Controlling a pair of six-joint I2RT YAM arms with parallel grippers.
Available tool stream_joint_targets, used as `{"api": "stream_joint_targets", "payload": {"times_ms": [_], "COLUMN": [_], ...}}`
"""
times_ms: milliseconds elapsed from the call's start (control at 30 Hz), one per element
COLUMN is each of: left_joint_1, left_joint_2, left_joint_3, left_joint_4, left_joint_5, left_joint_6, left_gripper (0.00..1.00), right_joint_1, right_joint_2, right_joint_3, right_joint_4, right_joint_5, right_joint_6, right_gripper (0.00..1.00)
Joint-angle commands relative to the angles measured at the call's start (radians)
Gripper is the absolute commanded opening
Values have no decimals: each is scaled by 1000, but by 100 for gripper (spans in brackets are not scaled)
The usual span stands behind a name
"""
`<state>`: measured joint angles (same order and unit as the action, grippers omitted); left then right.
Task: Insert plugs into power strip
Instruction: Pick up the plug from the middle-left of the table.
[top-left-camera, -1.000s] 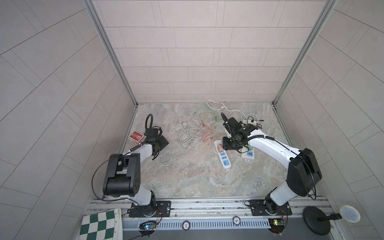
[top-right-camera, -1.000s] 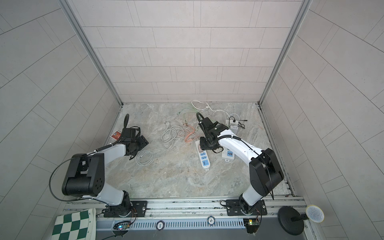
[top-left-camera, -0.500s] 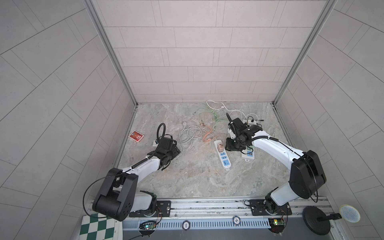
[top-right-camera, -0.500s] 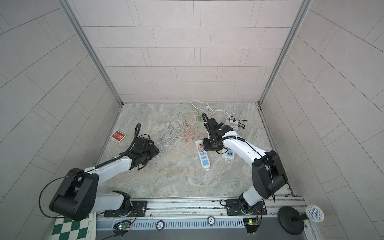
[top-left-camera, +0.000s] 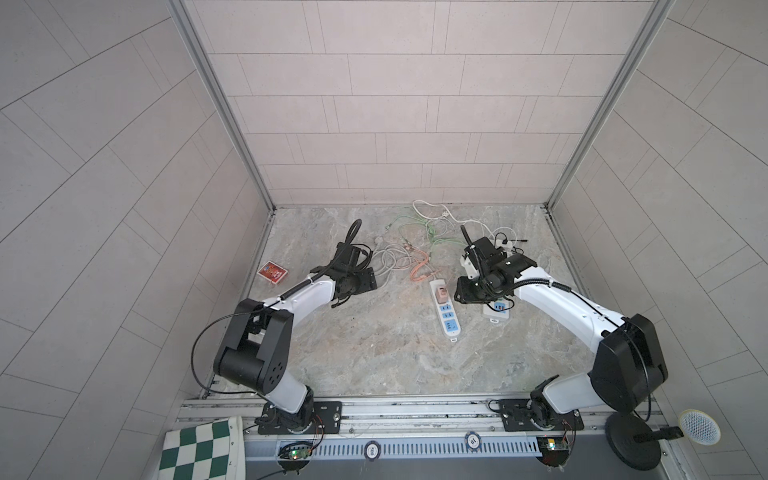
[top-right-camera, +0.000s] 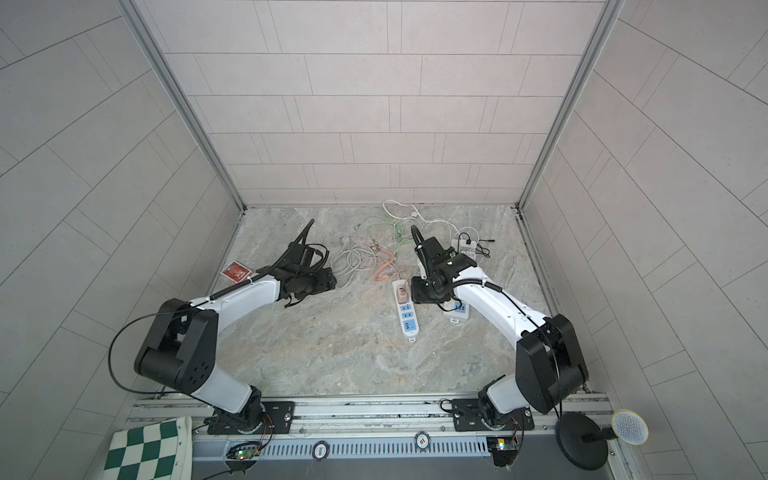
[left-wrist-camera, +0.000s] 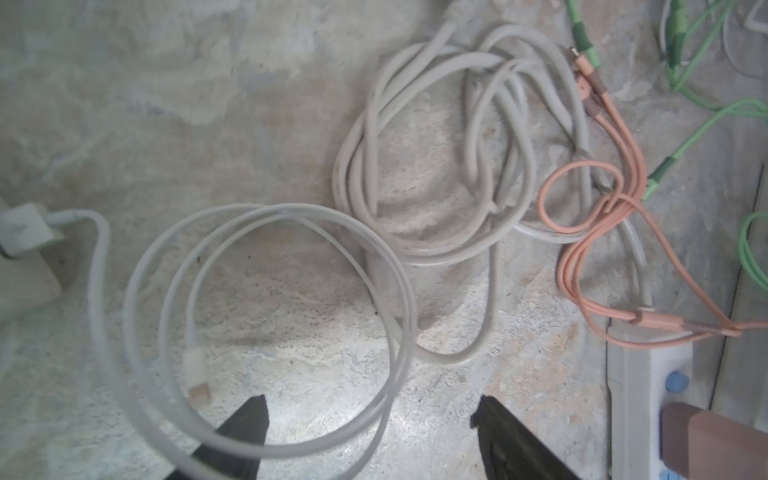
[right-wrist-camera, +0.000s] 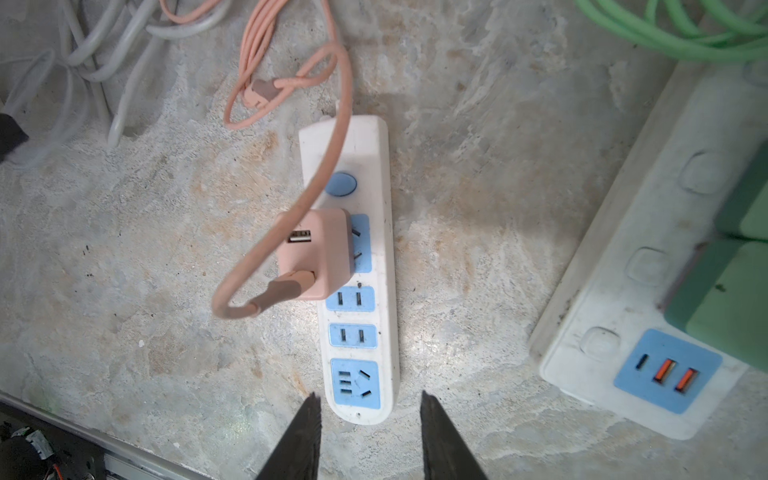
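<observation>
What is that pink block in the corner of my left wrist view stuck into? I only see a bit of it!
Observer: The dusty pink boxy adapter sits in the slim white plastic power strip, in the socket nearest the round blue button.
Operator: Are any holes left?
Observer: Yes, three blue socket panels on the side away from the button are empty.
Operator: Is the other pincer holding something?
Observer: No, the right pincer is open with nothing in it, above the strip's end away from the button.

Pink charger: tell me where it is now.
Right wrist view: the pink charger sits on the narrow power strip, at the socket beside its blue button, on the robot's right side.
</observation>
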<state>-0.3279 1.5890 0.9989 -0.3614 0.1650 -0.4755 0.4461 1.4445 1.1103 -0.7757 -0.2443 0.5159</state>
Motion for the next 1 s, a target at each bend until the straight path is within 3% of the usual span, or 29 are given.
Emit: {"api": "stream_joint_targets", "payload": {"times_ms": [0, 67, 200, 333, 600, 967], "left_joint_1": [0, 6, 19, 21, 102, 226], "left_joint_2": [28, 31, 8, 6, -152, 47], "left_joint_3": [115, 162, 188, 204, 18, 122], "left_joint_4": [-326, -395, -388, -424, -175, -237], "left_joint_5": [-71, -139, -117, -243, -399, -385], "left_joint_6": [225, 260, 307, 352, 428, 477], "left_gripper": [85, 86, 87, 87, 88, 84], "right_joint_1": [-4, -6, -6, -9, -12, -36], "right_joint_2": [-33, -36, -50, -64, -76, -122], "right_joint_3": [-7, -7, -12, -18, -36, -31], "right_joint_4": [-24, -26, -33, -41, -38, -66], "right_joint_5": [0, -6, -16, -15, -44, -66], "right_joint_6": [-4, -5, -11, -20, -38, -53], "right_gripper": [40, 40, 40, 40, 40, 40]}}
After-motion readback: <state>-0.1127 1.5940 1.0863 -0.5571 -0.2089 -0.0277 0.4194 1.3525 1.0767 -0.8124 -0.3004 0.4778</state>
